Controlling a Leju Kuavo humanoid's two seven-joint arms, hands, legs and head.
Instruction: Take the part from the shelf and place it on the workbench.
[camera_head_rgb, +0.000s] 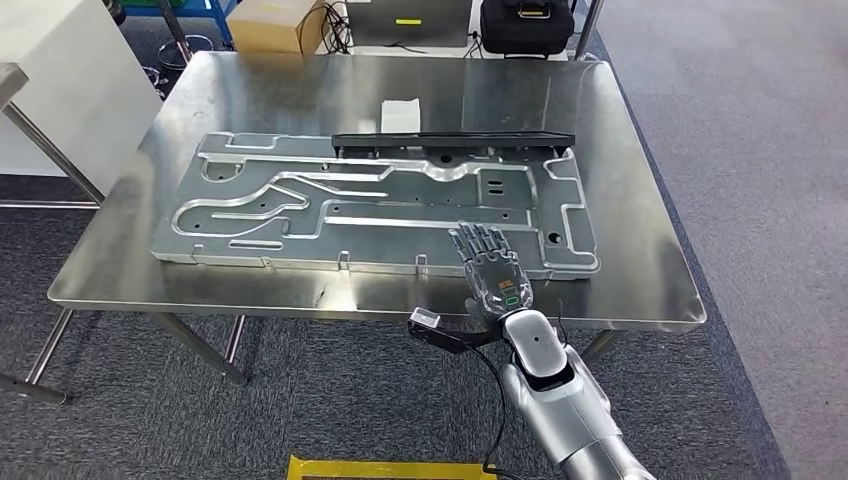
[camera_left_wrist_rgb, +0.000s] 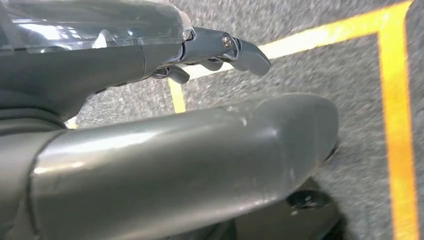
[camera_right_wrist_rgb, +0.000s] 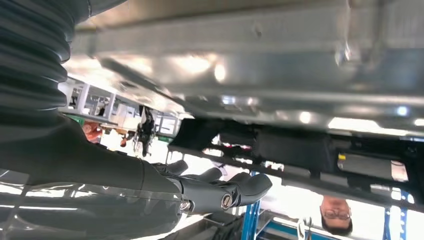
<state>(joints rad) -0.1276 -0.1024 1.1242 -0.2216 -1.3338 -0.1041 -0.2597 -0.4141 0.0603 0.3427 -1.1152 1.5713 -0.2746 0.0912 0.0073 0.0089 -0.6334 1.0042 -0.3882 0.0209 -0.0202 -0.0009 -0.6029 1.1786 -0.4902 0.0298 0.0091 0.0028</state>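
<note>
in the head view, the stamped metal part (camera_head_rgb: 375, 205) is lying flat across the middle of the steel desk (camera_head_rgb: 640, 290), reaching almost from its left edge to its right edge, with a black strip (camera_head_rgb: 453, 141) sitting along the part's far side and a white slip of paper (camera_head_rgb: 401, 114) lying just behind that. the right hand (camera_head_rgb: 492, 270) is hovering over the part's near right portion by the desk's near edge, fingers stretched out and apart, holding nothing.

in the left wrist view, the left hand (camera_left_wrist_rgb: 150, 55) is hanging over grey carpet (camera_left_wrist_rgb: 300, 70) crossed by yellow tape lines (camera_left_wrist_rgb: 397, 125), its fingers loosely extended with nothing in them.

in the right wrist view, the right hand (camera_right_wrist_rgb: 200, 192) is reaching out with fingers straight and empty, close to the part (camera_right_wrist_rgb: 240, 60).
</note>
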